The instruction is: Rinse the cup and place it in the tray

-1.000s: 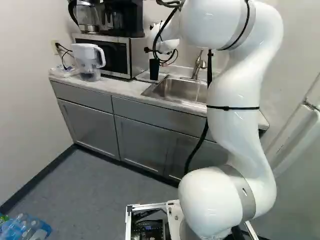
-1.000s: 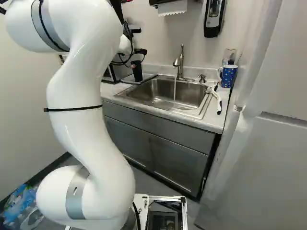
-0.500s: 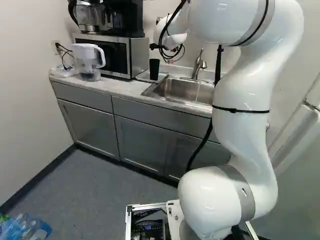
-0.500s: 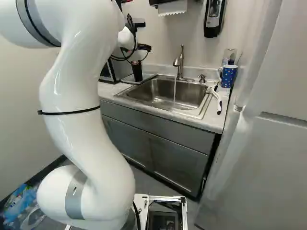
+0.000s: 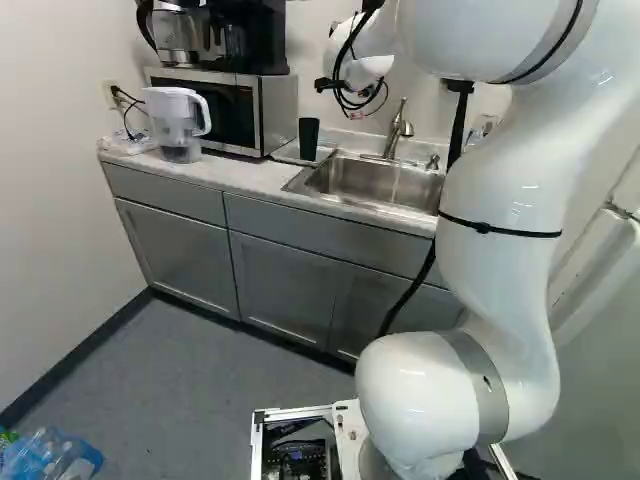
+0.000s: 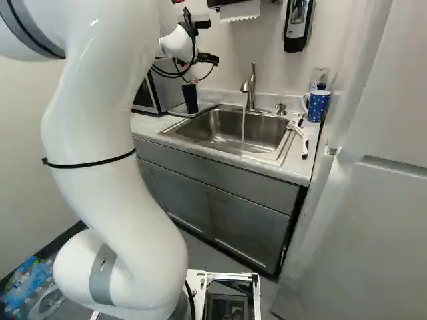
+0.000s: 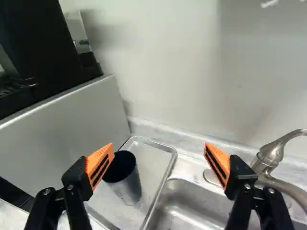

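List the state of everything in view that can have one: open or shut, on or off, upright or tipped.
Black two-finger gripper: open
Tall dark cup: upright, in the metal tray
Brushed-metal faucet: running into the steel sink
Blue spotted mug: upright
White-handled clear pitcher: upright
Silver-and-black microwave: door shut
Grey cabinet doors: shut

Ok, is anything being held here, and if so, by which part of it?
Nothing is held: the tool is open, and the dark cup stands in the tray.
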Available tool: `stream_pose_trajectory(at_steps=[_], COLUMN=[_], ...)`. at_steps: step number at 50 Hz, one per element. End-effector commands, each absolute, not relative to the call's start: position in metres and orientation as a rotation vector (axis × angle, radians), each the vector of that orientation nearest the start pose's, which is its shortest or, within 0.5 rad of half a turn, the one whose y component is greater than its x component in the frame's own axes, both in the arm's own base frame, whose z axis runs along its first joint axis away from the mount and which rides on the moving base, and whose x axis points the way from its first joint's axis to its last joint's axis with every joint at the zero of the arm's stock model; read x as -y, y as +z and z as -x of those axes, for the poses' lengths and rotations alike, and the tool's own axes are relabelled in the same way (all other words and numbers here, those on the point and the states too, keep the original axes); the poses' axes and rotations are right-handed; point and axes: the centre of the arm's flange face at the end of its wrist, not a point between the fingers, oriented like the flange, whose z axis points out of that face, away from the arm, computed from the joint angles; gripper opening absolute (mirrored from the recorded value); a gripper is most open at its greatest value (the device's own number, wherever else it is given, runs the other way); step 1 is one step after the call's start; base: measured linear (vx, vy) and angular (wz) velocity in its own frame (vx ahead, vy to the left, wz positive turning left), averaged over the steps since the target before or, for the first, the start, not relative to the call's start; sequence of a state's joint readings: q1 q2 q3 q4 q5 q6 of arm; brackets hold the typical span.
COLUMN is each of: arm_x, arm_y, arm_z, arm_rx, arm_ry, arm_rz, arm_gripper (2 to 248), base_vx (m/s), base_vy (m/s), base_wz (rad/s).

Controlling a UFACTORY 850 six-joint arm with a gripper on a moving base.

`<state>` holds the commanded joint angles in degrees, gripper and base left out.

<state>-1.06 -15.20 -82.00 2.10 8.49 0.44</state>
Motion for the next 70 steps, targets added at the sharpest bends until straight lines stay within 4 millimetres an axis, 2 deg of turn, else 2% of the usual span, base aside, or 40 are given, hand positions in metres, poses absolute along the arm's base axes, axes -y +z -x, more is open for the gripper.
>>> stream_pose_trajectory(at_steps=[13, 38, 61, 70], arm_x=[0.033, 0.073, 0.11, 0.122], arm_y=[0.703, 0.727, 0.726, 0.718], arm_z=[-0.627, -0.634, -0.641, -0.649], arm_rx=[-0.124, -0.2, -0.271, -0.293], arm_ry=[-1.952, -2.005, -2.03, -2.024], arm_rz=[2.47, 2.472, 2.49, 2.505], arm_gripper=[247, 247, 247, 247], base_vx=[0.0, 0.0, 0.0, 0.0], base_vy=[0.0, 0.0, 0.0, 0.0], base_wz=[0.0, 0.0, 0.0, 0.0])
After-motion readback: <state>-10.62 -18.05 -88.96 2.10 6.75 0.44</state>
